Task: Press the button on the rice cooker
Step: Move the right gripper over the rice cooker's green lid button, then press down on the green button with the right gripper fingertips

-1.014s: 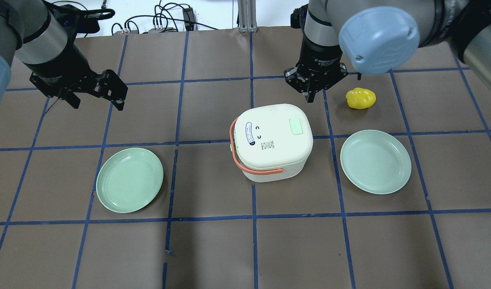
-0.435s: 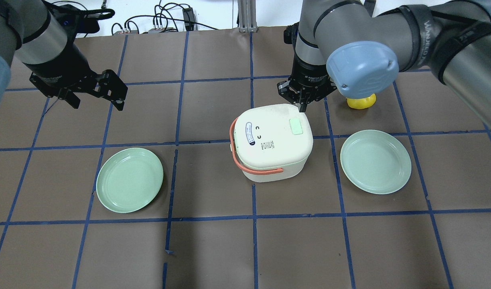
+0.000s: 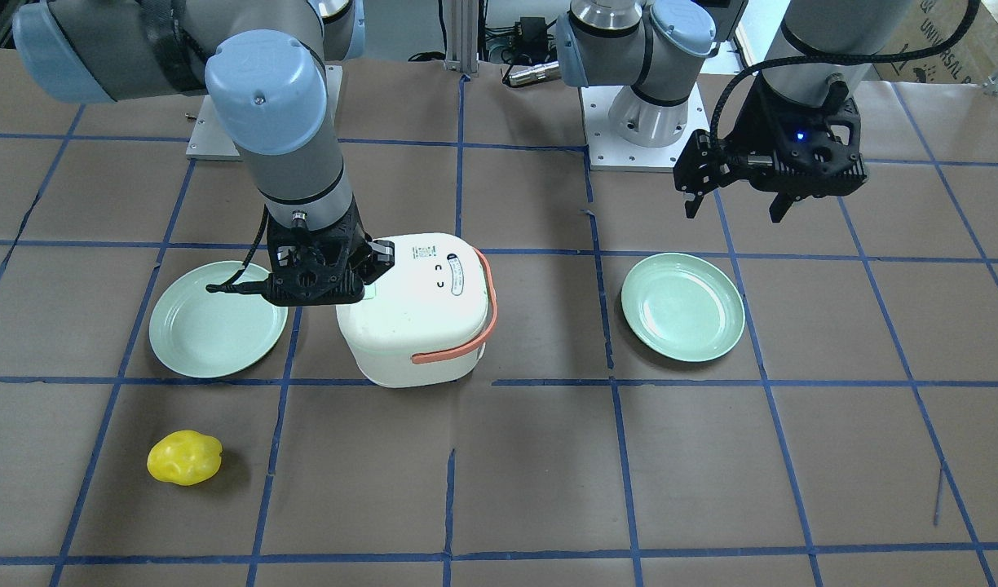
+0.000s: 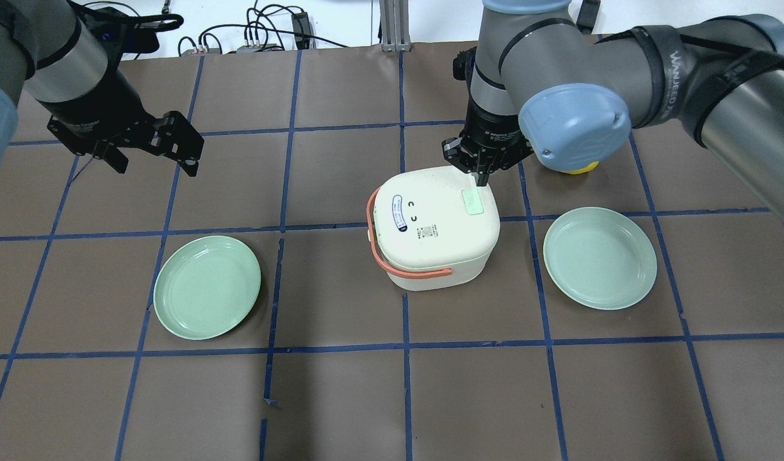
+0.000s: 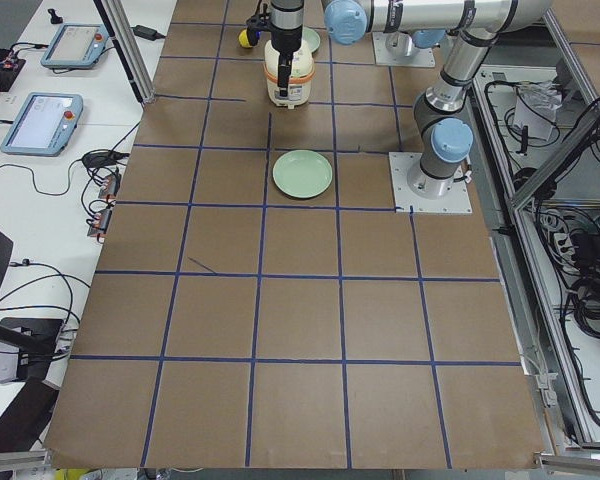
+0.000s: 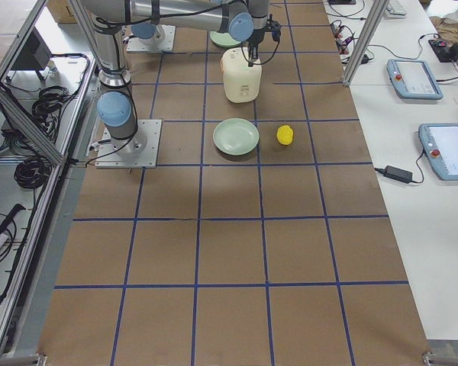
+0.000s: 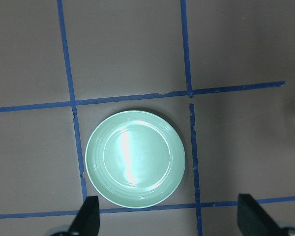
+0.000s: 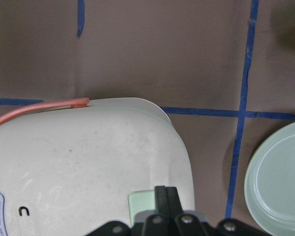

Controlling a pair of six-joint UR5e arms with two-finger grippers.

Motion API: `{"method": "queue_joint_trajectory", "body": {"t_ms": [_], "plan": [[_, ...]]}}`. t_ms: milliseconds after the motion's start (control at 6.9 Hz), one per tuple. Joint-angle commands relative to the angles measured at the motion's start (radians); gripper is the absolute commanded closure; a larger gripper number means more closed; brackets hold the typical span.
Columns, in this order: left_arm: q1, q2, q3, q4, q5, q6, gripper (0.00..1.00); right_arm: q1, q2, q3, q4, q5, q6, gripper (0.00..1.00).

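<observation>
The cream rice cooker (image 4: 430, 227) with an orange handle stands mid-table; it also shows in the front view (image 3: 417, 318). Its pale green button (image 4: 473, 203) is on the lid's right side. My right gripper (image 4: 480, 179) is shut and empty, pointing down, with its tips over the button's far edge. In the right wrist view the closed fingers (image 8: 165, 196) overlap the button (image 8: 140, 202). I cannot tell whether they touch. My left gripper (image 4: 155, 168) is open and empty, hovering far left above the table.
One green plate (image 4: 207, 287) lies left of the cooker and under the left wrist camera (image 7: 135, 158). Another green plate (image 4: 599, 257) lies to its right. A yellow object (image 3: 184, 457) sits beyond the right plate, mostly hidden by my right arm in the overhead view.
My right gripper has come down toward the cooker, over the button's edge. The left arm has not moved.
</observation>
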Motion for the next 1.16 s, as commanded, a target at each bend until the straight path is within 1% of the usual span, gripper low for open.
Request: {"method": "queue_joint_trajectory", "body": {"t_ms": [0,1014], "plan": [[0.000,0.000,0.000,0.000,0.000,0.000,0.00,0.022,0.004,0.004,-0.008,-0.001,0.006,0.97],[0.000,0.000,0.000,0.000,0.000,0.000,0.00,0.027,0.015,0.007,-0.008,-0.009,0.006,0.97]]}}
